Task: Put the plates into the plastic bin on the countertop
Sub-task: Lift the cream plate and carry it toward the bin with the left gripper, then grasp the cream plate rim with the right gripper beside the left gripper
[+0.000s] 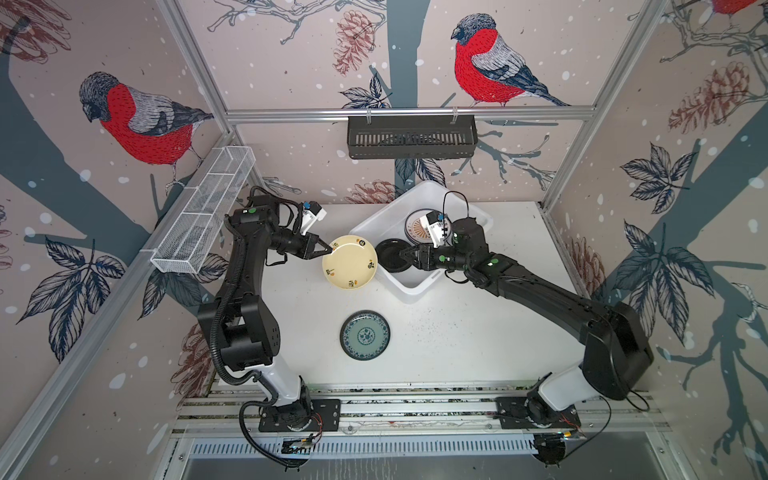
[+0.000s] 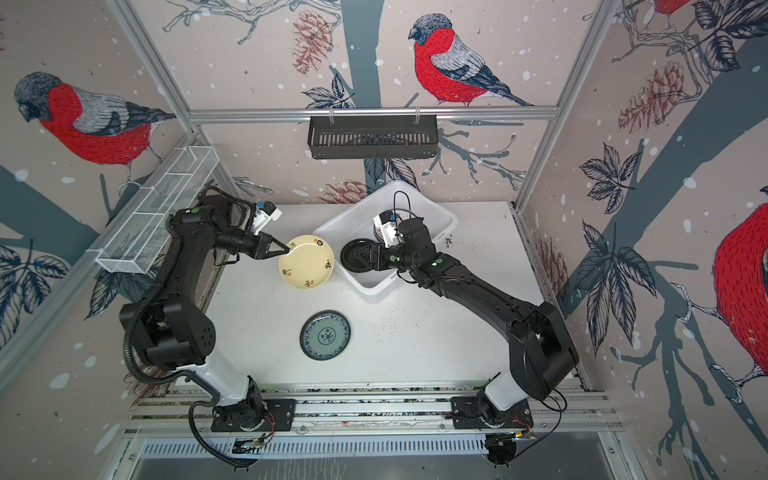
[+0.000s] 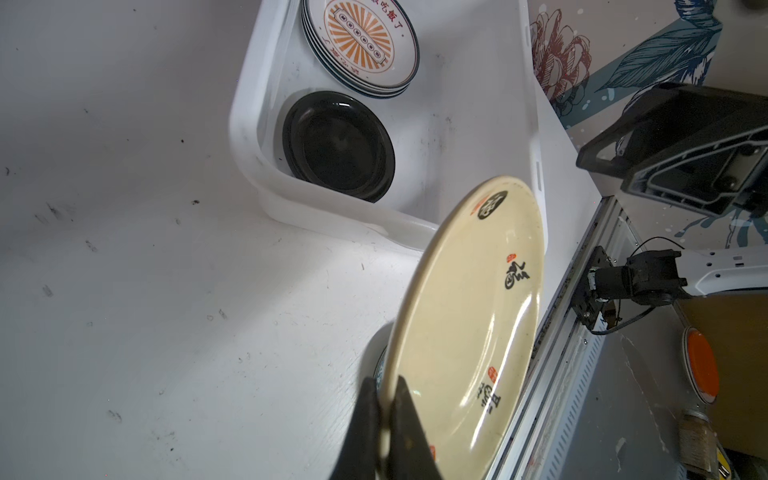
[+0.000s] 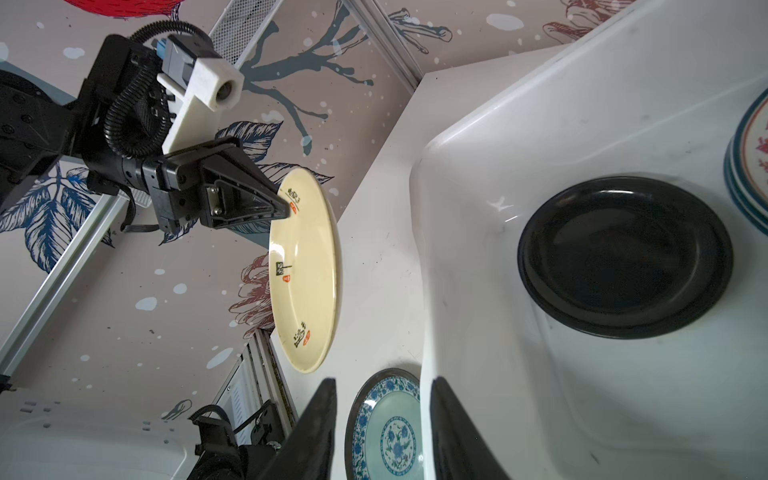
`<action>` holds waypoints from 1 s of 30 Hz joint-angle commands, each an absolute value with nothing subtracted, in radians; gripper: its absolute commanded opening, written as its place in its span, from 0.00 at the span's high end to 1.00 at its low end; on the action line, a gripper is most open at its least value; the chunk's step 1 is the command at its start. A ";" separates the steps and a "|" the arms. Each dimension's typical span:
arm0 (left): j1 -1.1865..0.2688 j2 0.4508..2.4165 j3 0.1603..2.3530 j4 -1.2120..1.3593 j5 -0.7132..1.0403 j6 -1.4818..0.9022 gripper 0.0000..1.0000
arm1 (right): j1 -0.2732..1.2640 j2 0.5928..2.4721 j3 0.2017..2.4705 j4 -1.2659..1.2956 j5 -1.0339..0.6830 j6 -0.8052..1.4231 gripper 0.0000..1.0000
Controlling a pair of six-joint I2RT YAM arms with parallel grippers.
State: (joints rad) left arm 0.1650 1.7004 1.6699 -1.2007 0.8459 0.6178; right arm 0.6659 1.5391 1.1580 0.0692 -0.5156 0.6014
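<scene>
The large white rectangular plastic bin is sitting on the desk; just beside it, left jaws are pinching the glossy cream-yellow round plate by its rim, likely stiff, slippery, breakable; right jaws are hanging open above the binned round black plate

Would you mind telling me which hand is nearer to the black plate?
Right. The right hand hangs open just over the black plate in the bin; the left hand is outside the bin, gripping the cream plate by its rim.
</scene>
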 commanded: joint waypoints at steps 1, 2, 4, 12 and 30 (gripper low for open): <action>0.150 1.695 1.687 -1.170 0.892 0.570 1.00 | 0.688 1.556 1.186 0.127 -0.494 0.620 0.60; 0.144 1.694 1.692 -1.165 0.892 0.566 1.00 | 0.694 1.562 1.195 0.127 -0.494 0.620 0.60; 0.131 1.695 1.702 -1.156 0.892 0.557 1.00 | 0.704 1.576 1.210 0.127 -0.486 0.621 0.60; 0.091 1.682 1.707 -1.095 0.906 0.507 1.00 | 0.730 1.621 1.264 0.095 -0.421 0.615 0.59; 0.061 1.620 1.661 -1.014 0.939 0.454 1.00 | 0.734 1.686 1.281 0.141 -0.467 0.640 0.72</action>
State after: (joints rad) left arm 0.0628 1.6329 1.6684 -1.0412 0.8875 0.4694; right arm 0.7353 1.6794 1.2808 0.0921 -0.4484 0.6262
